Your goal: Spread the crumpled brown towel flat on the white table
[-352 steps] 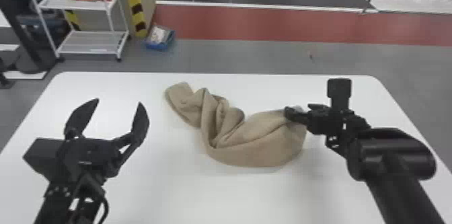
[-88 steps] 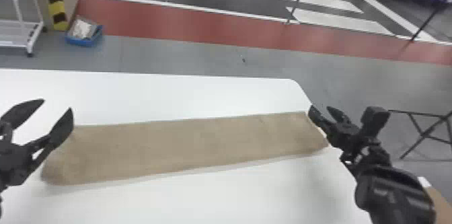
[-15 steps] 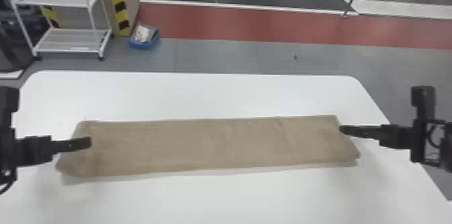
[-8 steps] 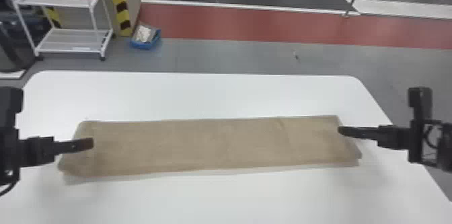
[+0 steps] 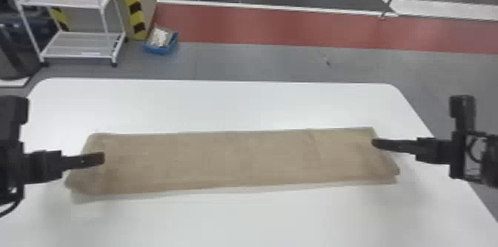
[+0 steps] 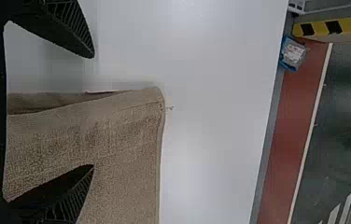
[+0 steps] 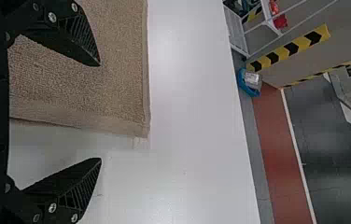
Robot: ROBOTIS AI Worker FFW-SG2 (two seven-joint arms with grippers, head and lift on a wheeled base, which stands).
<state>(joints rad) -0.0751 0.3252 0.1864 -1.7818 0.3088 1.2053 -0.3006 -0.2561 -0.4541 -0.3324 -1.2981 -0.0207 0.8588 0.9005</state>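
The brown towel lies as a long flat strip across the white table, with layered edges at both ends. My left gripper is at its left end, my right gripper at its right end. In the left wrist view, the left gripper stands open, one finger over the towel and the other past its edge. The right gripper is also open in the right wrist view, its fingers either side of the edge of the towel, holding nothing.
Beyond the table's far edge are a white shelf rack with a red item on it, a striped yellow-black post and a blue bin on the floor. Bare tabletop lies behind and in front of the towel.
Since the earliest frame the towel has gone from a crumpled bundle to a long strip, and both arms have moved outward to its ends. Over the last second hardly anything has shifted.
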